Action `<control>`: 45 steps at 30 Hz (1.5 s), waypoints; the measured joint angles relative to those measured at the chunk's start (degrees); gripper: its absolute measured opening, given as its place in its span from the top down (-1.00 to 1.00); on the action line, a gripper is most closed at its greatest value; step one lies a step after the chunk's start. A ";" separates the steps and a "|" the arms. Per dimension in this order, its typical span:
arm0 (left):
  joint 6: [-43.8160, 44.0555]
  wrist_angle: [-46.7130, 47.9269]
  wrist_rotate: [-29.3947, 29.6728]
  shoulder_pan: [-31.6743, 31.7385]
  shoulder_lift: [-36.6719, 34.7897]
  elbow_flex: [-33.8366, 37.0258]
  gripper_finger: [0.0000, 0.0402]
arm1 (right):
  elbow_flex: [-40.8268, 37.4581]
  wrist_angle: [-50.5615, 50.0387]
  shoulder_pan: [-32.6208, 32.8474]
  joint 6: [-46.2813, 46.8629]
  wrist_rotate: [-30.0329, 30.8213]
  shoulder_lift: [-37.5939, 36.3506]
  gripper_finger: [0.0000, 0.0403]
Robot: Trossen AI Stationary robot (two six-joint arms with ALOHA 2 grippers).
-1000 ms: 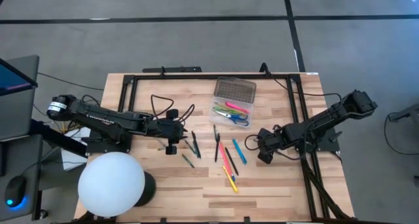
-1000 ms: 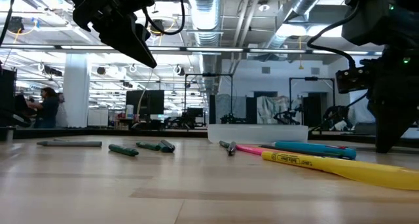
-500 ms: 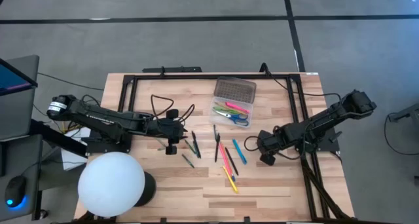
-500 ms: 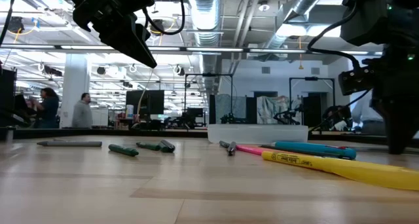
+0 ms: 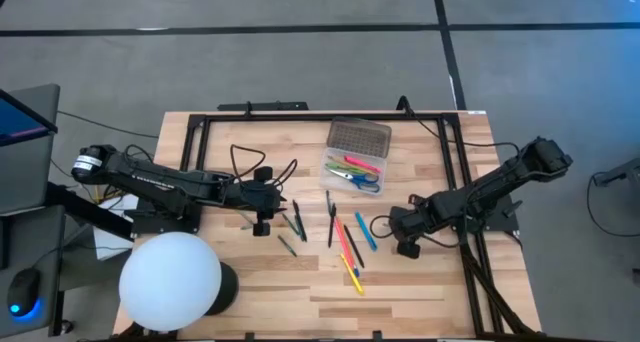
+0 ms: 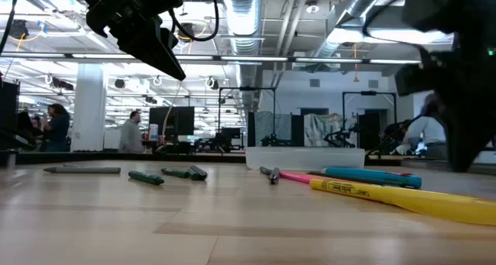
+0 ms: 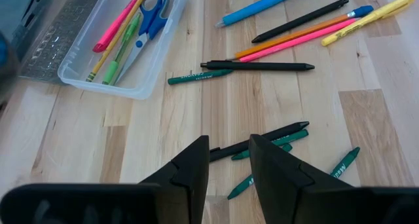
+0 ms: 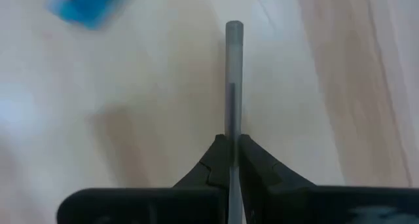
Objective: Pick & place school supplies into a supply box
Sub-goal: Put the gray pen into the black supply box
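right gripper clamped on thin grey pencil-like stick, lifted to carry | clear plastic supply box with pink markers, blue scissors lies beyond, well apart | left gripper fingers apart, empty, hovering above dark green pens

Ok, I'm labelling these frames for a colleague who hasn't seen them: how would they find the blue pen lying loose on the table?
Start at the supply box, the clear tray by the table's far edge. Toward the near edge lies a fan of loose pens; the blue pen is the one on its right side, nearest the right gripper. It is the only all-blue one; its neighbours are pink, orange, black and yellow.
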State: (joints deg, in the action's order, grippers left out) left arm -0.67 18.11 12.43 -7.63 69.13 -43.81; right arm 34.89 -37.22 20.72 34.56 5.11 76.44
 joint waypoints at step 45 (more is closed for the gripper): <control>-1.59 -0.85 -0.02 -0.01 -0.01 -0.02 0.48 | 23.56 13.72 -33.82 -37.78 8.76 19.04 0.73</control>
State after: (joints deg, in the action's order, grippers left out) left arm -2.26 17.26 12.40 -7.64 69.12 -43.83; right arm 58.46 -23.50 -13.10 -3.22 13.87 95.49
